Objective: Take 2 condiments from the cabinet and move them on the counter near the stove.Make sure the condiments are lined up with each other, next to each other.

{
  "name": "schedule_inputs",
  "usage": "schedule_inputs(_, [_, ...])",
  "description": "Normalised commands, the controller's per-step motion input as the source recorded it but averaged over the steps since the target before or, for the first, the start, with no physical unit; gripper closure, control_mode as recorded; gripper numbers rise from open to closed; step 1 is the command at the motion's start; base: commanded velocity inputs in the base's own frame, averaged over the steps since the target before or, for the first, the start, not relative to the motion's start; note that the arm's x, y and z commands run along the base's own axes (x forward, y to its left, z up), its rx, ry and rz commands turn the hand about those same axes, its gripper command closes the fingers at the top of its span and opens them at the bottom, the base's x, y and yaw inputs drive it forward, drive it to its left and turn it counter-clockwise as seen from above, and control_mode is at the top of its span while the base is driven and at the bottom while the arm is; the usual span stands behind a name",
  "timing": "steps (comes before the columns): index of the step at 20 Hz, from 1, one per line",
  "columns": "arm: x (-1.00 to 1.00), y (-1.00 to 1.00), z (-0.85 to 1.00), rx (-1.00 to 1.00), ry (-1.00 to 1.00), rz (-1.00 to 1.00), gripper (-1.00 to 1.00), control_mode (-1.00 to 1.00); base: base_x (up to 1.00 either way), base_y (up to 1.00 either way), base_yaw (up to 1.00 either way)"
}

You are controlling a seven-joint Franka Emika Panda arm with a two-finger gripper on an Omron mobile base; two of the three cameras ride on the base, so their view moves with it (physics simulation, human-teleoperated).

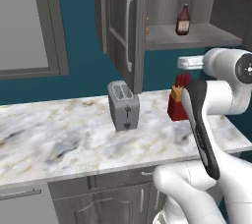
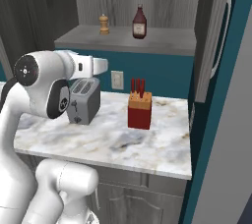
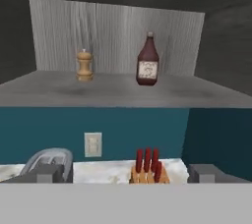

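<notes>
worktop [image 1: 74, 134]: white-grey marble slab with tan and grey veins, over grey drawer fronts
cabinet [image 2: 147, 41]: grey wood-grain wall unit above the worktop, open, with a flat inner shelf
door [image 1: 123, 26]: tall grey wood-grain panel swung out to the left of the opening, with a long curved silver handle
wall [image 2: 162, 73]: plain teal, with a pale socket plate below the shelf
arm [image 2: 44, 85]: glossy white with dark joints, hand stretched level toward the wall under the shelf edge
toaster [image 1: 123, 105]: grey metal box with rounded corners and two top slots, on the worktop left of the knife block
knife block [image 2: 140, 110]: red block with a tan top and red handles standing up, on the worktop below the bottle
bottle [image 3: 147, 61]: dark red-brown, glassy, rounded shoulders, narrow neck, pale cap, pale label; upright on the cabinet shelf, right of the shaker and apart from it
shaker [image 3: 84, 65]: tan-brown, turned and rounded like wood, shorter than the bottle, upright on the same shelf
jaws [image 3: 126, 173]: spread wide with nothing between them, two grey fingertips at the foot of the hand view
condiments to jaws: both stand above and well beyond the jaws, which are higher than the worktop things; the bottle sits slightly right of the gap's middle, the shaker left of it
</notes>
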Motion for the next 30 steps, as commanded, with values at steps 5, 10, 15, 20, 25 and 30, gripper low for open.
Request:
schedule_inputs(5, [0.0, -0.23, 0.5, 0.0, -0.17, -0.07, -1.0, -1.0, 0.0, 0.0, 0.0])
schedule_inputs(10, [0.0, -0.16, 0.37, 0.0, -0.2, -0.02, -1.0, -1.0, 0.0, 0.0, 0.0])
schedule_inputs(15, [0.0, -0.06, 0.19, 0.0, -0.07, 0.0, -1.0, -1.0, 0.0, 0.0, 0.0])
schedule_inputs(20, [0.08, -0.03, 0.05, 0.0, -0.02, 0.0, -1.0, -1.0, 0.0, 0.0, 0.0])
schedule_inputs(25, [0.22, -0.1, 0.02, 0.0, 0.0, 0.0, -1.0, -1.0, 0.0, 0.0, 0.0])
schedule_inputs(30, [0.27, -0.07, 0.0, 0.0, 0.0, 0.0, -1.0, -1.0, 0.0, 0.0, 0.0])
